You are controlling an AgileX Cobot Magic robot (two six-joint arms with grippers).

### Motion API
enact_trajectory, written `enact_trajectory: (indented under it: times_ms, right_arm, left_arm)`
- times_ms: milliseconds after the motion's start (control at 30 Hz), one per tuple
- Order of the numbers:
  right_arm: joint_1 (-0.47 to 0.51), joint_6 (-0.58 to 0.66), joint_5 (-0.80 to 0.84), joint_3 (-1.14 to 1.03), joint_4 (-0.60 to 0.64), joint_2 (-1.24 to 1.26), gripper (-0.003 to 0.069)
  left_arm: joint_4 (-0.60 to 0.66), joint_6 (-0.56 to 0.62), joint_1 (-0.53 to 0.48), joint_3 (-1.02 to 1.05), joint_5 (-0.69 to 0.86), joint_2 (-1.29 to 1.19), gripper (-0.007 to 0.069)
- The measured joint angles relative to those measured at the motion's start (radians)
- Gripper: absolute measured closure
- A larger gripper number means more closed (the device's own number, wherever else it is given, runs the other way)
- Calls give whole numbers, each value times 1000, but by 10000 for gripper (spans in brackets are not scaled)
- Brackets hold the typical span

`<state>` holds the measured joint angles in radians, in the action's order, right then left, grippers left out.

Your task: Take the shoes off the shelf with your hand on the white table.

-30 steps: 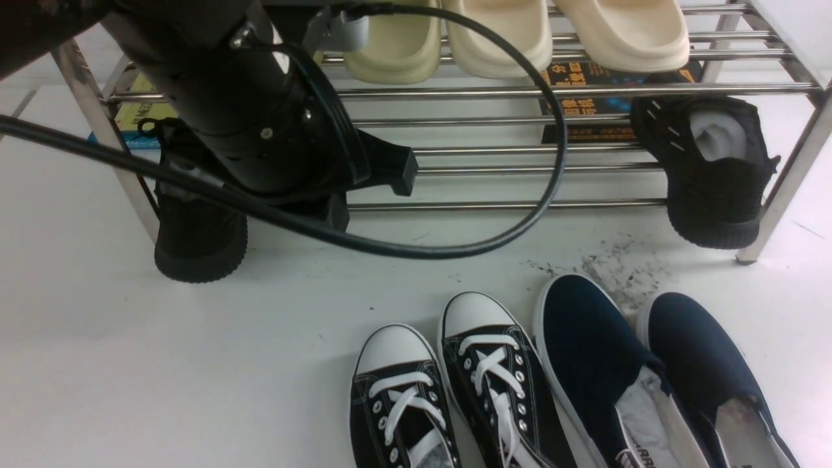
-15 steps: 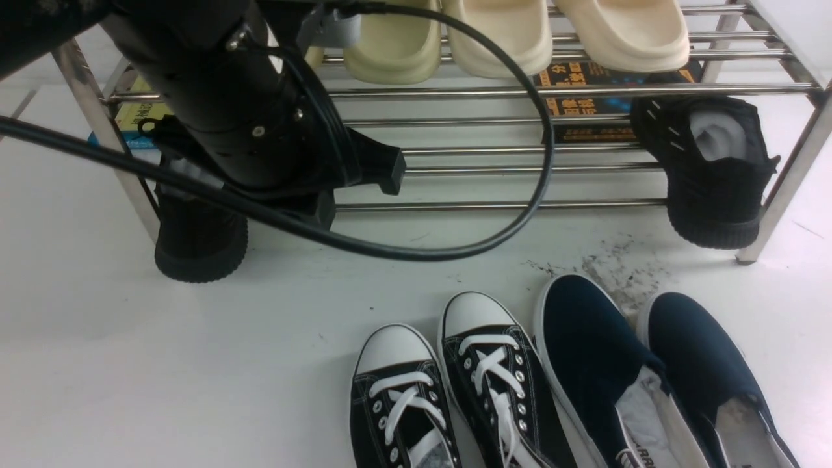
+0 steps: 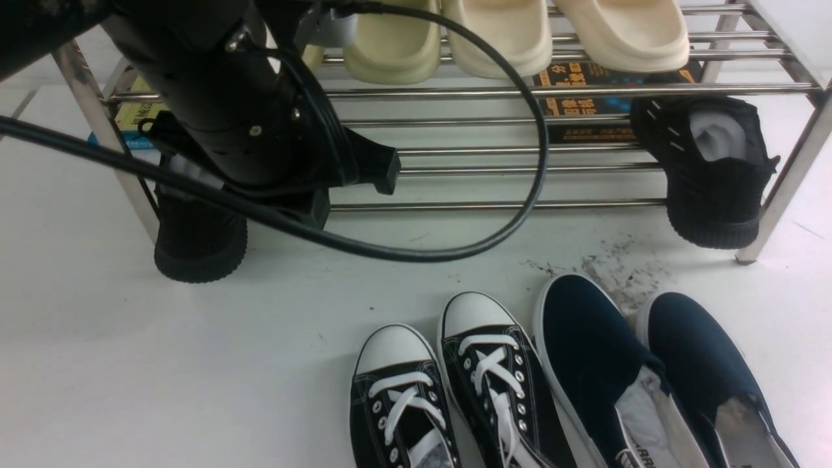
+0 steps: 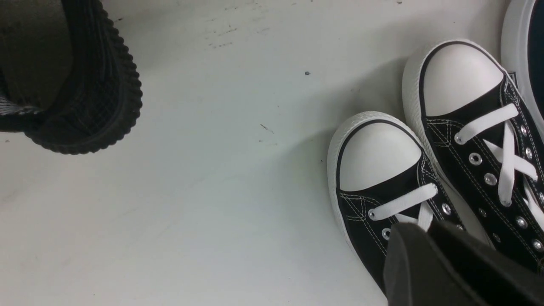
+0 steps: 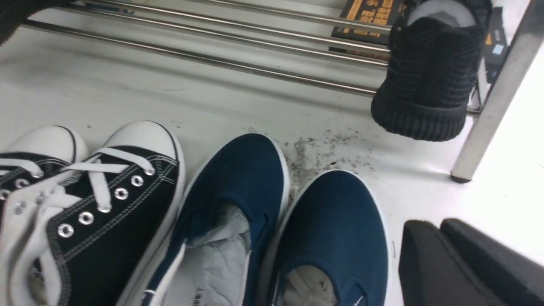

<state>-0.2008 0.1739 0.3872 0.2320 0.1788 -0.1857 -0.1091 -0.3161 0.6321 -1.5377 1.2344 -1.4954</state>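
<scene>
The left arm fills the upper left corner in front of the shelf. Since a second ago it has slid slightly left and up, and its looping cable has drawn in with it. Behind it a black knit sneaker hangs heel-down from the lower tier to the white surface. The left jaws hover over the lace-up sneakers with their fingers close side by side and nothing between them. I cannot tell whether they quite meet. Cream slippers sit on the upper tier.

Right of the lace-ups, the navy slip-ons stand together on the surface. They are off the shelf, toes toward it, just by the scuff marks, and have not moved. A second knit sneaker hangs at the shelf's right end. The right jaws are empty just beside the right slip-on, and whether they are fully closed I likewise cannot tell.
</scene>
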Motion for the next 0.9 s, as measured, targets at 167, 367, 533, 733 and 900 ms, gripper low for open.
enact_trajectory:
  times_ms: [167,367,533,733,900]
  right_arm:
    - [69,0,-88,-137,-2,112,582]
    - [136,0,-48,-248,-3,187,577]
    - [149,0,4,-246,-5,195,570]
    - [149,0,9,-246,-4,196,562]
    - [149,0,10,-246,-4,196,557]
  left_arm:
    - [-1,0,0,0,0,0,552]
    - [-1,-9,0,0,0,9,552]
    - [-39,-110,0,0,0,80,552]
    - [-92,-147,0,0,0,234,552]
    - [-103,-136,0,31,0,408,552]
